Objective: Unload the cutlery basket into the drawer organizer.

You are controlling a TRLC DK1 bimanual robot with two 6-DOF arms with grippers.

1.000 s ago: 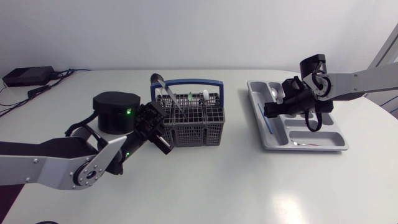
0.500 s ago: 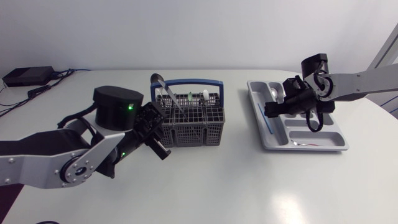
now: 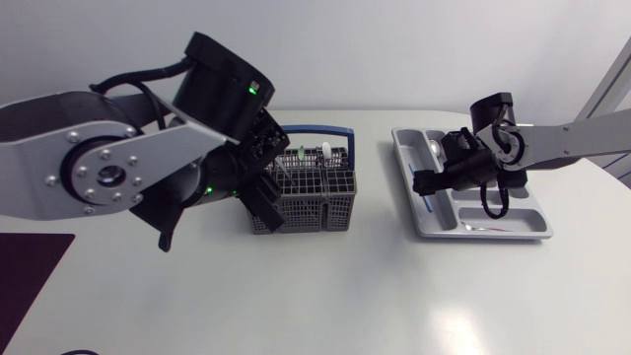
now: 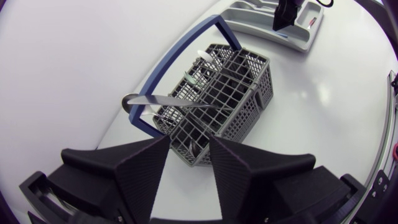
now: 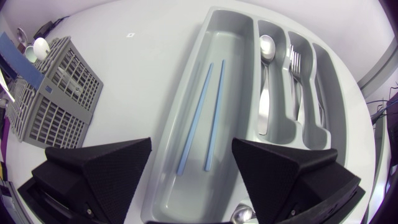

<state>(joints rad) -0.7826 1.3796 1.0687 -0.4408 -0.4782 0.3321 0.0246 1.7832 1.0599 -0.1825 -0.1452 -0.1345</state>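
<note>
Jaws spread on left gripper (image 4: 188, 163) and right gripper (image 5: 191, 165), both empty. Right wrist view alone made out spoon (image 5: 266, 81) and fork (image 5: 297, 81) in organizer (image 5: 233, 74). Left hung above basket (image 4: 249, 109), right over organizer.

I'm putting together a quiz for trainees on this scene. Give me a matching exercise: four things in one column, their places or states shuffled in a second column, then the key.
Things
1. blue chopsticks
2. spoon
3. silver utensil
4. right claw

Places or states
A. leaning out of the cutlery basket
B. open, above the drawer organizer
C. lying in the organizer's long wide compartment
D. lying in the narrow compartment next to the chopsticks

Pairs: 1-C, 2-D, 3-A, 4-B
</note>
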